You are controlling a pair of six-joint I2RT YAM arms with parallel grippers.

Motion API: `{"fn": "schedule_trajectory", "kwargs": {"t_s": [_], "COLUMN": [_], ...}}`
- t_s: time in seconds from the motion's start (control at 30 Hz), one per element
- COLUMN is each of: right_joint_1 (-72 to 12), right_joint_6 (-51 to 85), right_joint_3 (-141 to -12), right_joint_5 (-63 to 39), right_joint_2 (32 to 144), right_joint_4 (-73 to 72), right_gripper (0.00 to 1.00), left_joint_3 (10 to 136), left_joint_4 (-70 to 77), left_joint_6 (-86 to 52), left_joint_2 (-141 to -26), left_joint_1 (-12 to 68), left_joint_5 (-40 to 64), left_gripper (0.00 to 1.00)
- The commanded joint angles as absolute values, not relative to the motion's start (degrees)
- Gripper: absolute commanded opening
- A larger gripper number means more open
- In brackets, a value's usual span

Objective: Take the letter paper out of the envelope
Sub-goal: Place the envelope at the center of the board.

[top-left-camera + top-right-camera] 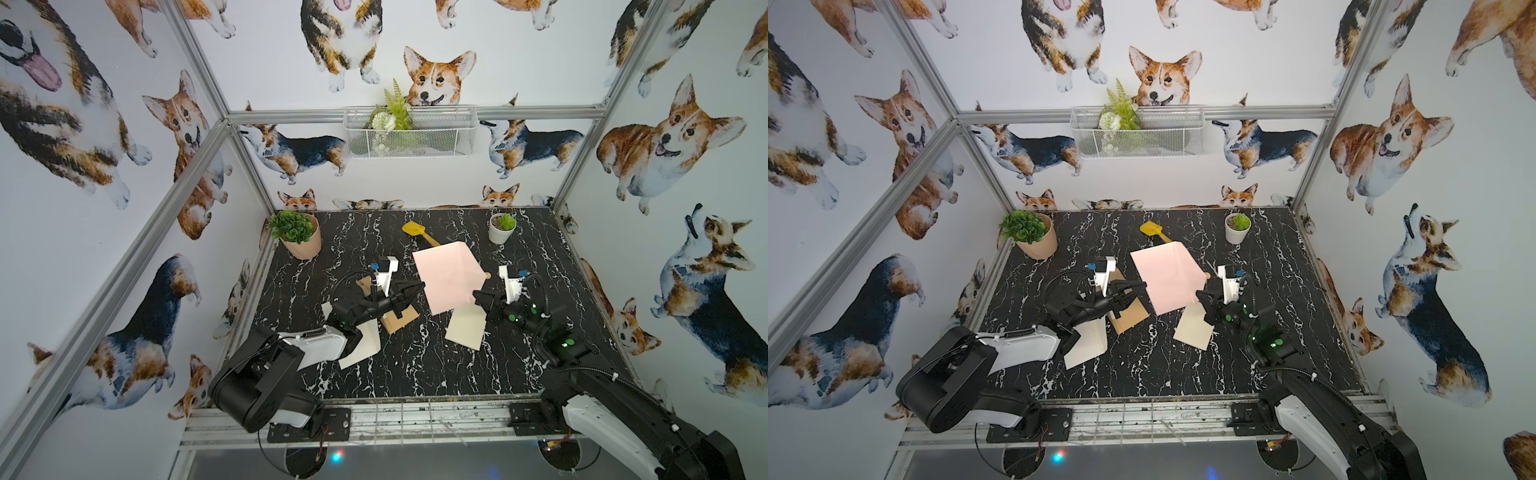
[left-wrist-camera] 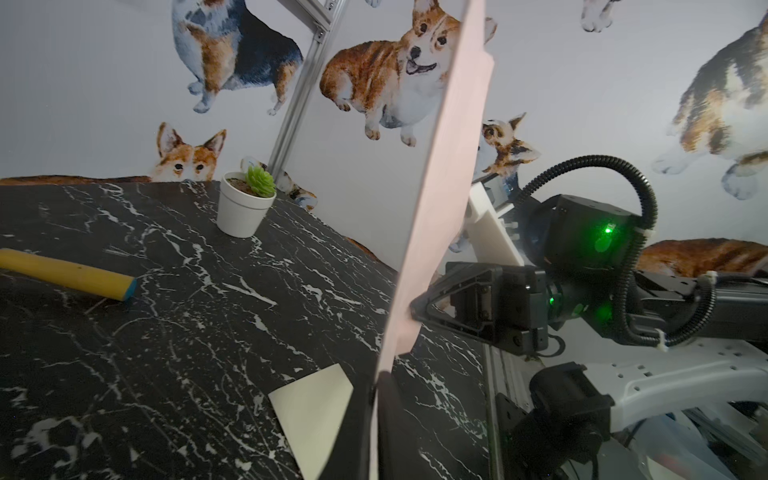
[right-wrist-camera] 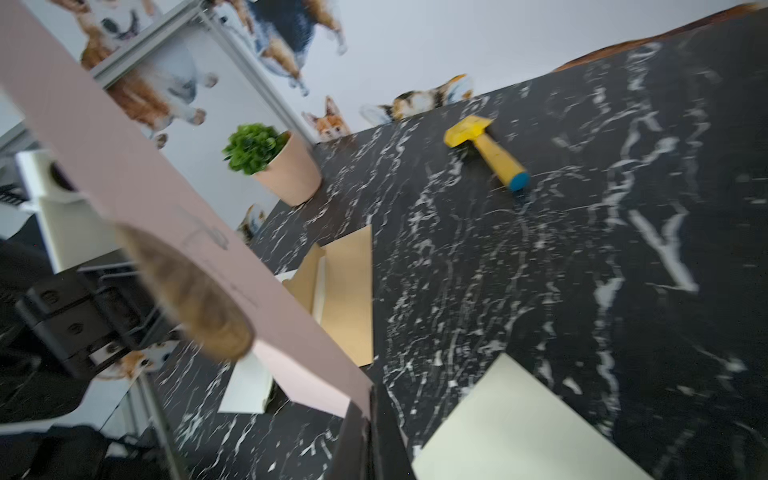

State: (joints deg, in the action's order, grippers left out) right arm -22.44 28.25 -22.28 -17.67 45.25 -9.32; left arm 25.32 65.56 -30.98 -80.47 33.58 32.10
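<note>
A pink envelope hangs above the middle of the table, its flap open, stretched between both grippers. My left gripper [image 1: 422, 286] [image 2: 376, 386] is shut on its left edge, with the envelope's edge [image 2: 440, 187] pinched between the fingers. At the envelope's near right corner [image 3: 316, 374], my right gripper [image 1: 476, 296] [image 3: 370, 399] is shut as well. The brown envelope [image 1: 401, 320] [image 3: 349, 291] lies flat on the table below the left gripper, flap open. It is apart from the pink envelope.
Two cream sheets lie on the black marble table, one [image 1: 465, 326] near the right gripper and one [image 1: 361, 345] partly under the left arm. A yellow toy shovel [image 1: 417, 233] and two plant pots [image 1: 299, 235] [image 1: 502, 227] stand at the back.
</note>
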Motion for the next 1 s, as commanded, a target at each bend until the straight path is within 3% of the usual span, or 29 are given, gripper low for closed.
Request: {"fn": "schedule_trajectory", "kwargs": {"t_s": [0.0, 0.13, 0.37, 0.73, 0.97], "right_joint_1": [-16.4, -7.9, 4.6, 10.2, 13.2], "right_joint_6": [28.5, 27.4, 30.6, 30.3, 29.5], "right_joint_3": [-24.6, -27.6, -27.5, -26.0, -31.1], "right_joint_5": [-16.0, -18.9, -29.5, -28.8, -27.9], "right_joint_2": [45.7, 48.4, 58.8, 68.4, 77.1], "right_joint_4": [-0.8, 4.2, -1.3, -4.7, 2.2], "right_gripper": [0.0, 0.0, 0.0, 0.0, 0.0], "left_joint_3": [25.2, 25.0, 24.3, 23.9, 23.2], "left_joint_4": [55.4, 49.0, 46.8, 46.1, 44.1], "left_joint_6": [-24.3, -20.2, -18.5, -16.9, -14.7], "left_joint_2": [-75.5, -70.7, -68.3, -67.9, -65.2], "left_joint_1": [33.6, 33.7, 33.7, 34.3, 35.1], "left_joint_5": [26.5, 23.3, 21.1, 19.2, 16.0], "left_gripper": [0.16, 0.17, 0.17, 0.14, 0.14]}}
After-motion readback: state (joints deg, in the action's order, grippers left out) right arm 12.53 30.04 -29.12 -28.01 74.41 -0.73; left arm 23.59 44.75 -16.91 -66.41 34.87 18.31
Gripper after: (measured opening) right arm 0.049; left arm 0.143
